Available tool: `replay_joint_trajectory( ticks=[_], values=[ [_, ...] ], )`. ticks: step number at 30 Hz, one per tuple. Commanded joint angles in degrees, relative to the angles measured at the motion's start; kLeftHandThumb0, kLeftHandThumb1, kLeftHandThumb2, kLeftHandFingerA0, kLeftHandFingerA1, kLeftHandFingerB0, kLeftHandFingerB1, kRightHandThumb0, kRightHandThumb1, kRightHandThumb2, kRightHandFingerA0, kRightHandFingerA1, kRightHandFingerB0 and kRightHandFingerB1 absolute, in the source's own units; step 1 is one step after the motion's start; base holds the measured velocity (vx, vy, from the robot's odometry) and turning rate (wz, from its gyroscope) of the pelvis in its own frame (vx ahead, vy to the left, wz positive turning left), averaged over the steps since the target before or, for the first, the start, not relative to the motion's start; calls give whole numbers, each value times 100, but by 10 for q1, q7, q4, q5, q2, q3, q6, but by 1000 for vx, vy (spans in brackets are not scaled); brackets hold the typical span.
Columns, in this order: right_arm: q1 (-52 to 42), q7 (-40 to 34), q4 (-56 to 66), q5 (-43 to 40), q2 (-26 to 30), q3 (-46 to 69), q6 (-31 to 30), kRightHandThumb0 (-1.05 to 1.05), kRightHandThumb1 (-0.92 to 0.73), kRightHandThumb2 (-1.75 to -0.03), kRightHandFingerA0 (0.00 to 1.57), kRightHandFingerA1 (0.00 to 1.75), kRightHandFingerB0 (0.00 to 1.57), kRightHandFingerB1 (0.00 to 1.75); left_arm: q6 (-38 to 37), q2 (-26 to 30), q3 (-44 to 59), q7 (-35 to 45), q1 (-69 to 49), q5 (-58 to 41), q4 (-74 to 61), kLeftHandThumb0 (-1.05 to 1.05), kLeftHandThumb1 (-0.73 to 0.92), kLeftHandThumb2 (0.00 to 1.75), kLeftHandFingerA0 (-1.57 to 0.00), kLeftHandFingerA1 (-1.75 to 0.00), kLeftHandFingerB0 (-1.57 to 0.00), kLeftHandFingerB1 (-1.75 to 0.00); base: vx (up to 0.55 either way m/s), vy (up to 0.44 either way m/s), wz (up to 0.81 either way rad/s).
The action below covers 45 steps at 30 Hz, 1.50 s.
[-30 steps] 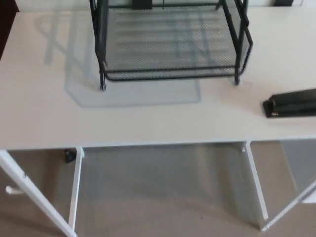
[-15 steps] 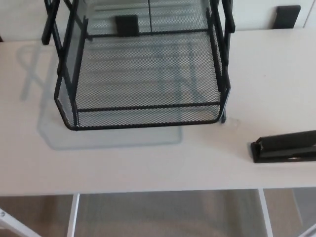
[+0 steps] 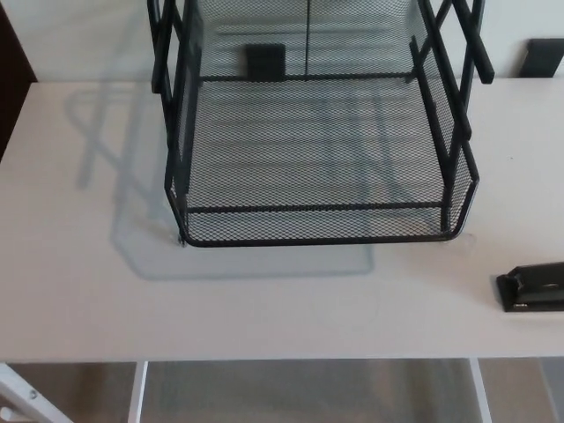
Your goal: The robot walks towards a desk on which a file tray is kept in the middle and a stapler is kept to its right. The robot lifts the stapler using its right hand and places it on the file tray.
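mesh tray [image 3: 322, 239] on desk [image 3: 264, 308]; stapler [image 3: 533, 288] just rt of tray, cut off at frame edge. right hand not in view, can't tell its grip. risk: a blind reach shoves stapler away.

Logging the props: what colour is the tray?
The tray is black wire mesh, seen in the head view.

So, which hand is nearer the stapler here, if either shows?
Cannot tell: neither the left hand nor the right hand is in view. The stapler lies untouched on the desk, to the robot's right of the file tray, apart from it.
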State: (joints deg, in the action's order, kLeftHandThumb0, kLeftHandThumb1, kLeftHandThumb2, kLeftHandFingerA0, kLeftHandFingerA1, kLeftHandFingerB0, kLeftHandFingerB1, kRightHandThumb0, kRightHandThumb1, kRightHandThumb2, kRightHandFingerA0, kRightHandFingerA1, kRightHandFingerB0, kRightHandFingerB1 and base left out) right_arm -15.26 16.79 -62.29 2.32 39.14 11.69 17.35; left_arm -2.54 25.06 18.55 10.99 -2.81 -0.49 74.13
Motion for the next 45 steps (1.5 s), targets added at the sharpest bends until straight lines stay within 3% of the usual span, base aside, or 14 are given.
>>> replay_joint_trajectory(
  ticks=[1, 2, 3, 10, 16, 24, 25, 26, 30, 32, 36, 37, 41, 45],
  values=[
    [22, 2, -39, -10, -1, 6, 11, -69, -60, -58, 55, 55, 16, 30, -27, 9, -1, 5, -9, -8, 0, -75, 44, 121, -10, -70, -4, -63, 0, 0, 0],
    [23, -1, -39, -12, -3, 8, 17, -73, -49, -82, 36, 58, 11, 42, -20, 8, 5, 3, -7, -14, 2, -73, 46, 121, -9, -70, -2, -62, 0, 0, 0],
    [27, -12, -38, 2, 1, -3, 16, -68, -60, -58, 66, 58, 17, 30, -23, 8, 9, 8, -8, -19, 1, -72, 47, 121, -8, -70, 0, -60, 0, 0, 0],
    [16, -11, -26, 2, 3, -6, 28, -75, -51, -83, 74, 67, 9, 41, -29, 9, 0, 3, -4, -13, 7, -67, 50, 125, -3, -68, 0, -61, 0, 0, 0],
    [44, 23, -32, -51, 0, 41, 18, -66, -56, -57, 33, 54, 0, 21, -30, 22, 31, 25, -10, -40, 2, -78, 53, 123, -4, -67, -5, -54, 0, 0, 0],
    [105, 10, 69, -117, 43, 157, -77, -86, -50, -79, 6, 49, 0, 0, -43, 32, 54, 24, -2, -56, -9, -88, 69, 114, -18, -95, 0, -77, 0, 0, 0],
    [154, -22, 70, -100, 72, 161, -58, -97, -54, -90, 38, 96, 0, 7, -36, 32, 52, 25, 1, -55, -16, -90, 64, 120, -16, -82, 0, -62, 0, 0, 0],
    [192, -11, 59, -105, 87, 165, -74, -80, -48, -71, 0, 71, 0, 0, -38, 33, 52, 34, 0, -55, -17, -92, 65, 133, 0, -69, -14, -58, 0, 0, 0],
    [300, 35, 104, -72, 144, 128, -76, -105, -38, -91, 4, 100, 3, 84, -27, 35, 65, 30, 10, -63, -15, -93, 56, 122, -12, -76, 0, -54, 0, 0, 0],
    [344, 72, 120, -62, 168, 103, -95, -105, -43, -94, 12, 103, 0, 94, -26, 33, 62, 25, 15, -59, -15, -95, 62, 118, -17, -81, 0, -54, 0, 0, 0],
    [451, 109, 201, -43, 169, 42, -90, -89, -50, -63, 0, 51, 0, 11, -30, 28, 66, 41, 17, -68, -18, -95, 62, 133, -4, -74, -7, -57, 0, 0, 0],
    [456, 113, 222, -47, 160, 37, -79, -80, -43, -89, 0, 48, 0, 31, -31, 28, 68, 53, 14, -72, -18, -96, 60, 133, -3, -74, -8, -57, 0, 0, 0],
    [447, 148, 331, -51, 143, -9, -120, -54, -31, -75, 0, 40, 0, 20, -24, 23, 68, 31, 13, -69, -15, -96, 61, 132, -12, -78, -7, -57, 0, 0, 0],
    [430, 218, 435, -46, 161, -72, -190, -81, -45, -81, 0, 17, 0, 1, -24, 24, 62, 30, 17, -64, -15, -93, 62, 133, -11, -76, -8, -56, 0, 0, 0]
  ],
)
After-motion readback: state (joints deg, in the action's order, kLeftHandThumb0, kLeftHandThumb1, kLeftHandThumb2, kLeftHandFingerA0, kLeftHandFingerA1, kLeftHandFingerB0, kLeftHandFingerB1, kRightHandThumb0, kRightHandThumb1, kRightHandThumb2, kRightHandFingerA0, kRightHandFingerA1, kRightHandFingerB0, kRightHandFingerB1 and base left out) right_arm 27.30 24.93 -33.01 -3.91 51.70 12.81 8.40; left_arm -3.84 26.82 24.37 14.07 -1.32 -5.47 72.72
